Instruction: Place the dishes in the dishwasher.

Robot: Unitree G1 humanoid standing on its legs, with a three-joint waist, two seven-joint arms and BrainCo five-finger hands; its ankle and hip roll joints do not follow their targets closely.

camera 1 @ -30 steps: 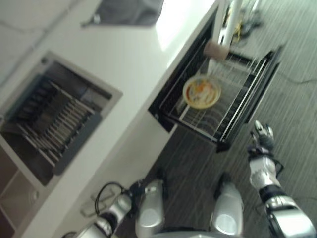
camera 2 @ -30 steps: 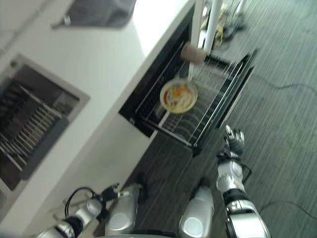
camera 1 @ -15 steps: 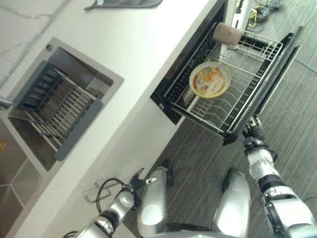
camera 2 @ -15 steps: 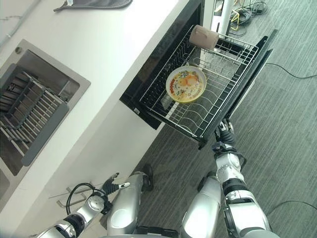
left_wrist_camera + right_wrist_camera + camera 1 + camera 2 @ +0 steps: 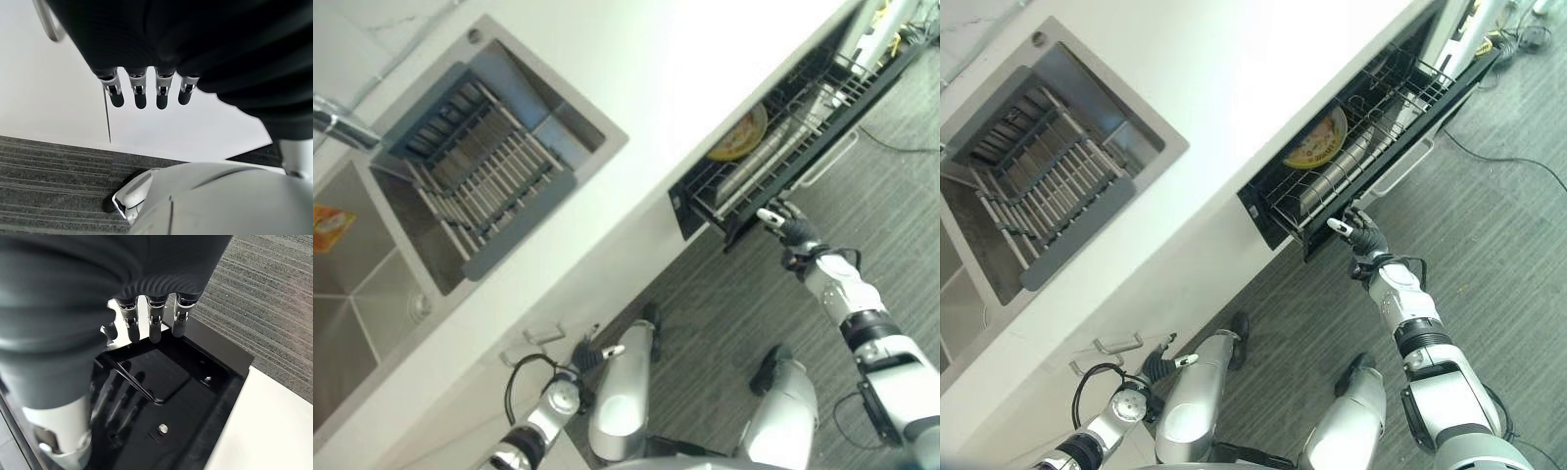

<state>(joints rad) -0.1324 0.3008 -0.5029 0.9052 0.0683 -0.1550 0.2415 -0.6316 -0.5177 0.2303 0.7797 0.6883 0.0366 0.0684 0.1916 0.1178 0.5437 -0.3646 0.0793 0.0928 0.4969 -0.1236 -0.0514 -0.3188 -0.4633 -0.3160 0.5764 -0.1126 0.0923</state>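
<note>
A yellow plate [image 5: 1317, 143] with an orange pattern lies in the wire rack [image 5: 770, 162] of the dishwasher drawer, half under the white counter [image 5: 695, 69]. The drawer stands only partly out. My right hand [image 5: 1359, 233] is open, its straight fingers [image 5: 152, 323] resting against the near corner of the black drawer front [image 5: 161, 377]. My left hand [image 5: 1161, 364] hangs low beside the white cabinet front, fingers [image 5: 141, 93] straight and holding nothing.
A steel sink with a grey drying rack [image 5: 475, 166] is set into the counter at the left, with a tap [image 5: 337, 124] and an orange packet [image 5: 331, 226] beside it. A cabinet handle [image 5: 1112, 346] sticks out low down. Dark striped floor [image 5: 1508, 235] spreads to the right.
The camera has shifted. The drawer has slid most of the way in under the counter, carrying the plate. My right hand has moved across onto the drawer's front corner.
</note>
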